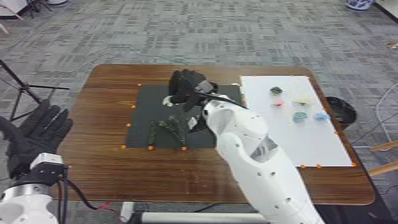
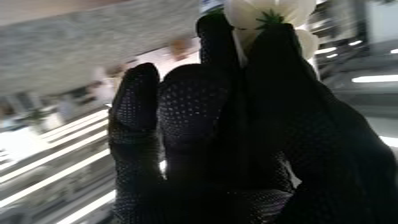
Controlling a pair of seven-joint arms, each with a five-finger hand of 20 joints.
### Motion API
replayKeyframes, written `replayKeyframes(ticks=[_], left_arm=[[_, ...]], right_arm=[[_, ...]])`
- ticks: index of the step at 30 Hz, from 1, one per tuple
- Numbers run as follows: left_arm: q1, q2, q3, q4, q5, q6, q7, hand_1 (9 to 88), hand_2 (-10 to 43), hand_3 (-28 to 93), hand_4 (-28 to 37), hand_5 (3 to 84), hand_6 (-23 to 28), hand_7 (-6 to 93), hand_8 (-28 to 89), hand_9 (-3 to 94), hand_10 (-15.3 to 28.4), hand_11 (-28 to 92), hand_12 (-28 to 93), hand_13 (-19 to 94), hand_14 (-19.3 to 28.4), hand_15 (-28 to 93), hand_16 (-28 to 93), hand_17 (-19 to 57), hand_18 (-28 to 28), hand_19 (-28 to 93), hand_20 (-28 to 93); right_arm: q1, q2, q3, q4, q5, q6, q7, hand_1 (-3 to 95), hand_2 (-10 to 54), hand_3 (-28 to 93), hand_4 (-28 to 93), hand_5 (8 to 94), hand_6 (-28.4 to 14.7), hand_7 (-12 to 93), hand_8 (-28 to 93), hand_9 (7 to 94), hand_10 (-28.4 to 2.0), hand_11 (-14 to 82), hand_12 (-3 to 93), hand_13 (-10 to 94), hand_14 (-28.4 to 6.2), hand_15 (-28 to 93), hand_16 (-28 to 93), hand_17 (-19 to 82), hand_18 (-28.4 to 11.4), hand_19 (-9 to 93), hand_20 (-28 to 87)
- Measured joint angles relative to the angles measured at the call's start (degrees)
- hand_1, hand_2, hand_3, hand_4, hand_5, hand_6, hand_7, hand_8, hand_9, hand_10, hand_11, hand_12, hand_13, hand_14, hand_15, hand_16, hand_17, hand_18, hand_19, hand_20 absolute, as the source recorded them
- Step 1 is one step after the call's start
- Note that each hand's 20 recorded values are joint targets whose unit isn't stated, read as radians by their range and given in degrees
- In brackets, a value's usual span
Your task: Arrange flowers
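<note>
Pinching a pale flower between its fingertips, the robot's right hand hangs over the dark mat on the wooden table. Green stems lie on the mat's near half. To the right, a white board holds loose blooms: one dark, one pink, one pale yellow and two bluish. The left hand, its fingers extended, is beside the table's left edge.
</note>
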Motion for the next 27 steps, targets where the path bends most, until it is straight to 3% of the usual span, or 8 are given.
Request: replayKeyframes(ticks=[5, 11, 17, 27], left_arm=[[-0.9, 0.11, -0.04, 0.43, -2.18, -0.21, 1.06, 43.6, 24.4, -8, -12.4, 40.5, 9.5, 9.2, -8, 36.5, 14.9, 15, 9, 28, 14.2, 16, -2, -4.0, 15.1, 31, 10], [-3.9, 0.24, 0.21, 1.58, -2.34, -0.42, 2.08, 43.6, 23.2, -1, -15.7, 40.9, 8.4, 8.4, -9, 35.0, 13.7, 13, 7, 23, 9.9, 11, -4, -3.7, 13.7, 31, 9], [-5.7, 1.17, 0.73, 1.73, -2.34, -1.04, 2.33, 43.6, 23.0, 1, -17.1, 40.7, 8.7, 9.2, -9, 34.7, 13.9, 14, 7, 25, 12.2, 13, -3, -4.1, 13.7, 32, 9], [-6.1, 2.25, 1.31, 1.68, -3.08, -1.2, 2.76, 43.3, 22.7, 3, -18.0, 40.9, 8.7, 9.7, -9, 35.5, 14.1, 15, 7, 26, 13.3, 15, -3, -4.6, 14.2, 33, 9]], right_arm=[[0.4, -4.0, -0.6, 5.0, -4.5, -0.5, -4.4, 57.3, -7.6, 67, -28, 73.8, 0.3, 29, 0, 83.0, -8.3, 6.7, 31.6, 75, -5.7, 65, 32, 39, -19.3, 78, 36], [1.0, -9.5, 0.8, 13.2, -10.0, -0.1, -9.3, 57.2, -7.7, 68, -28, 73.5, 0.5, 30, -1, 82.9, -8.2, 6.7, 31.5, 75, -5.7, 65, 32, 39, -19.2, 78, 36], [0.0, -11.6, -1.2, 12.7, -9.6, -0.7, -6.5, 57.2, -7.7, 68, -28, 73.4, 0.6, 30, -1, 82.8, -8.0, 6.5, 31.5, 75, -5.8, 66, 32, 39, -19.2, 78, 36], [-1.0, -16.0, -1.6, 13.3, -11.2, -3.6, -5.2, 56.5, -7.6, 68, -28, 72.3, 0.2, 28, -2, 80.7, -8.0, 6.6, 30.9, 74, -5.7, 65, 32, 38, -19.1, 77, 36]])
